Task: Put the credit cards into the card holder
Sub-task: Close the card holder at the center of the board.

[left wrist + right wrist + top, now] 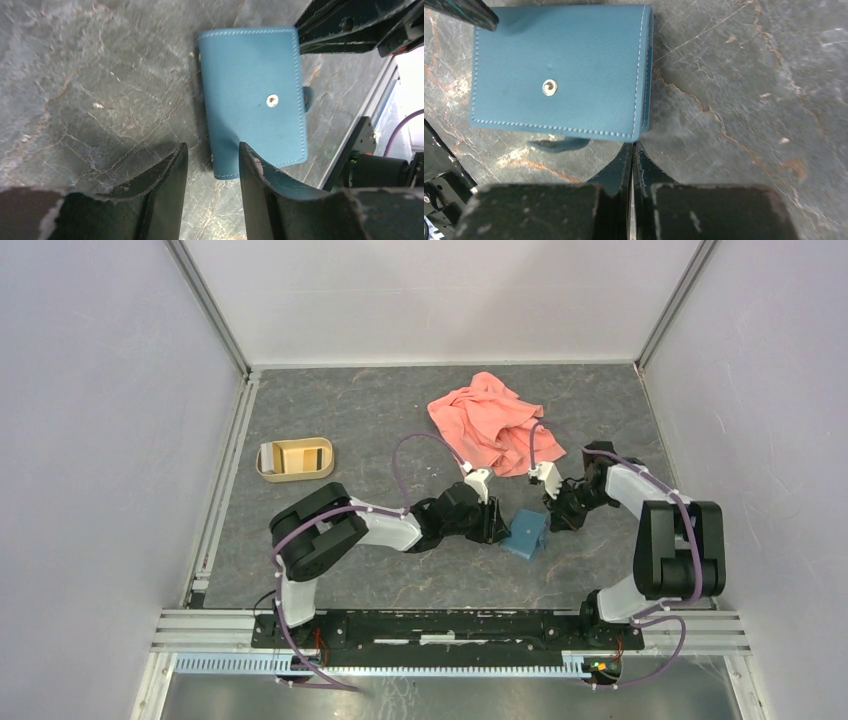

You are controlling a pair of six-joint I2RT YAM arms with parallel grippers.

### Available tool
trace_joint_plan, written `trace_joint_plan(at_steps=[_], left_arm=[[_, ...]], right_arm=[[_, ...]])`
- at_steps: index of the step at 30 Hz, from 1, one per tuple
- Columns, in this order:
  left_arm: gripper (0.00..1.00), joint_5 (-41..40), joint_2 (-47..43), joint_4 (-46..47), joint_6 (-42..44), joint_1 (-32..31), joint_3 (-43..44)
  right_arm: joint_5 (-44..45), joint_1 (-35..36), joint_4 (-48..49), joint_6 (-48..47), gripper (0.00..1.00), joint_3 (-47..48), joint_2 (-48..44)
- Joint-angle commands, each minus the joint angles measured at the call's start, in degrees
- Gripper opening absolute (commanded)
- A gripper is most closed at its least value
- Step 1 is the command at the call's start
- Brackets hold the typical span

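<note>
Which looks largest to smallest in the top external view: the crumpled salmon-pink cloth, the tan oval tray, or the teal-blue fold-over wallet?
1. salmon-pink cloth, clearly the largest
2. tan oval tray
3. teal-blue wallet, the smallest

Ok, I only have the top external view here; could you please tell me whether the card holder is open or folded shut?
Observer: Folded shut; the right wrist view shows the card holder lying flat with its snap button facing up.
Operator: Thank you. Is the right gripper holding it?
Observer: No; the right gripper is shut on nothing, its tips by the card holder's corner.
Operator: And the left one?
Observer: The left gripper is open, with a corner of the card holder in the gap between its fingers.
</note>
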Motion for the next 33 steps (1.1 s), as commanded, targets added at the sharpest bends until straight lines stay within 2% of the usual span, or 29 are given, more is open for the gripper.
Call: trace_joint_plan(at_steps=[1,7,10,13,15,20,24,26,28,30,31,33], left_arm=[[0.48,2.2,2.3,2.5,-1.8,-1.1,0.9],[0.46,3.5,3.2,5.1,-5.7,-2.8,-0.9],[0.46,3.2,2.2,7.0,-8.2,-3.7,-3.2],[0.46,2.2,1.0,8.5,-9.7,-3.9,-5.1],[0.46,1.1,-0.2,8.6,-9.7,-3.9,-6.1],[0.46,-1.5,-5.0,9.2,-7.3,-3.9,-8.9],[0.46,-4.8,-11.2,9.0,-2.2,-3.9,-11.8],[0.47,-9.2,-15.6,8.2,2.2,-3.9,-13.0],[0.49,-12.7,-18.2,7.8,7.3,-3.7,-13.1],[0.55,-14.9,-18.8,8.7,13.9,-3.6,-12.3],[0.60,-15.2,-18.6,9.2,14.7,-3.4,-11.5],[0.63,-11.7,-16.9,7.8,14.2,-1.9,-8.7]], right_arm=[[1.4,1.8,4.0,6.1,0.03,1.0,3.4],[0.4,10.7,5.6,10.4,0.03,8.0,10.8],[-2.2,15.1,5.1,12.2,0.03,14.4,15.0],[-2.1,17.5,3.9,13.7,0.04,21.0,17.8],[1.0,17.3,3.8,13.6,0.06,23.4,17.2],[5.2,12.5,4.9,10.9,0.24,21.6,9.0],[1.9,10.2,4.3,5.7,0.39,16.9,0.1],[-1.6,9.7,5.9,5.3,0.49,12.1,-4.2],[-4.3,9.7,8.1,7.2,0.53,7.7,-7.1],[-5.7,9.7,9.1,9.7,0.53,5.3,-7.8],[-6.3,9.7,9.3,10.6,0.53,4.8,-7.5],[-7.5,9.7,10.2,11.9,0.53,3.4,-7.1]])
